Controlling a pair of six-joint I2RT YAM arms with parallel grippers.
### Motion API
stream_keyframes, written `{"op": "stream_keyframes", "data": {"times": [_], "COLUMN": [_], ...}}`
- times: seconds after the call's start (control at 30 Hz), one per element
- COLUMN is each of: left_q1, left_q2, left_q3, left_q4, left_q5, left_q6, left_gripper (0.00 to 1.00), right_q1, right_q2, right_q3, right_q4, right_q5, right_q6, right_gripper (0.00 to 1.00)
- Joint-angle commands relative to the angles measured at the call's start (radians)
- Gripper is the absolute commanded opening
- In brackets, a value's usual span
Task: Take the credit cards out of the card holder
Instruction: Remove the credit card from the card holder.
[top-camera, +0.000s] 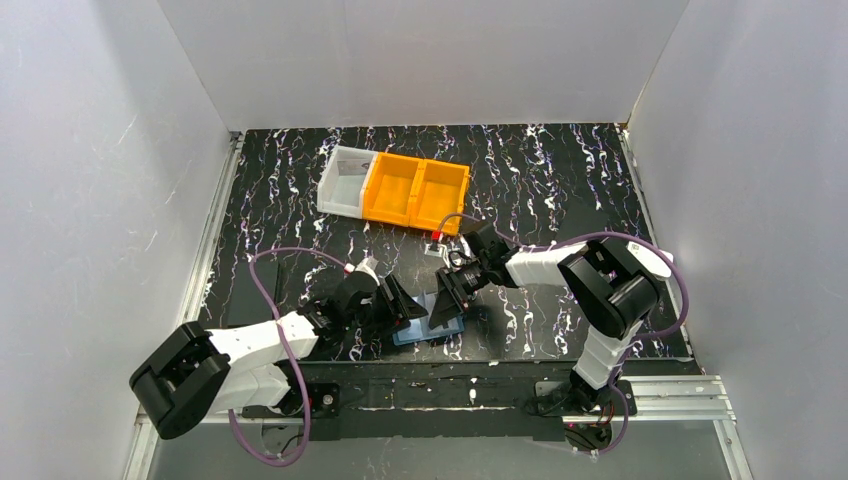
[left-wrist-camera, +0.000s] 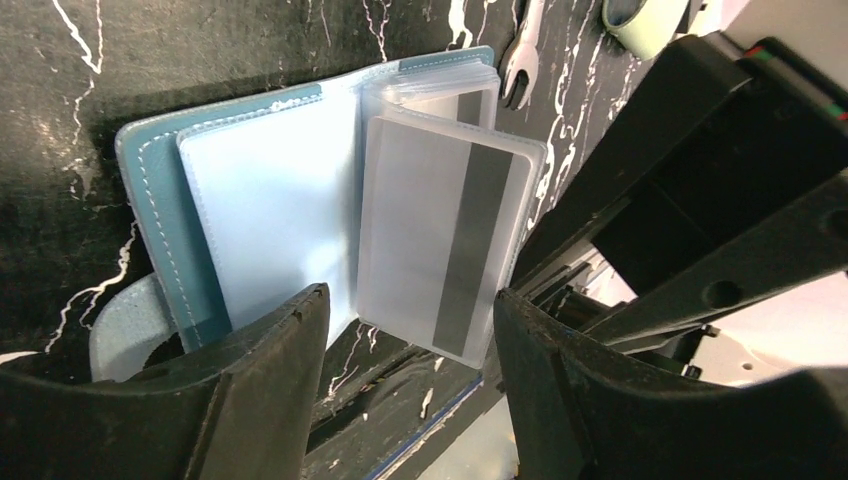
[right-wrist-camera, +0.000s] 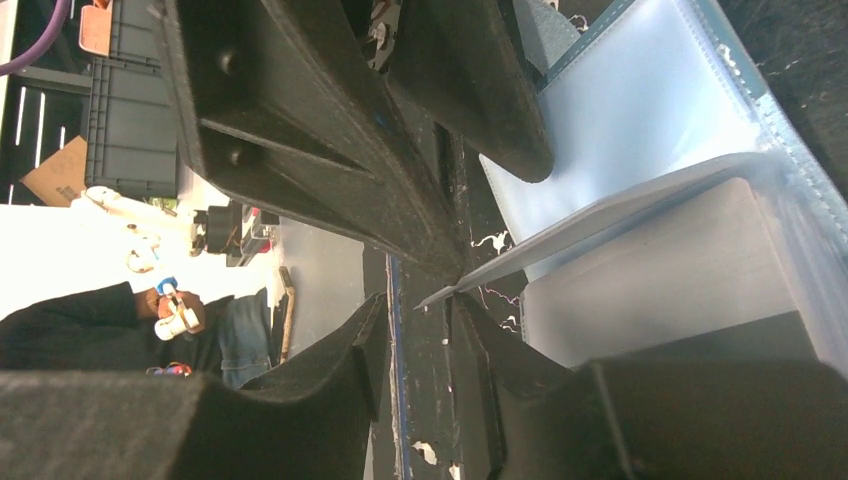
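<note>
Card pull: right jaws lined up, not clamped.
Right gripper (right-wrist-camera: 420, 305): jaws narrowly apart, a raised clear sleeve (right-wrist-camera: 600, 215) with its corner at their mouth. Left gripper (left-wrist-camera: 410, 300): jaws wide apart, straddling the striped credit card (left-wrist-camera: 445, 240) in that sleeve. Card holder (left-wrist-camera: 150, 190) lies open on the table (left-wrist-camera: 60, 90), centre frame. Suggest: pin holder, pinch card only, pull along sleeve.

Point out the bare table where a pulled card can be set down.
Free: the table right of the orange bins, up to the right wall; also the strip between the white bin and the left wall. Crowded: near centre, where the left gripper and right gripper meet over the card holder.
</note>
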Motion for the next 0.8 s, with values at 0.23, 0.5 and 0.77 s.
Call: {"op": "stream_keyframes", "data": {"times": [0.23,0.5,0.77], "left_q1": [0.009,0.017,0.022], "left_q2": [-0.079,-0.018,-0.03], "left_q3": [-0.061,-0.051,-0.061], "left_q4": [0.108,0.111,0.111], "left_q5": [-0.004,0.006,0.0], "left_q6": [-0.042,-0.053,-0.054], "left_gripper": [0.61,0.61,0.61], "right_q1": [0.02,0.036,0.048], "right_q2": [0.022,0.025,0.03], "right_q3": [0.038,0.043,0.049], "right_q4": [-0.011,-0.012,-0.015], "right_q5": [-0.034,-0.05,-0.062], "right_q6": [-0.034,-0.04,-0.047], "right_gripper": [0.4,0.45,0.49]}}
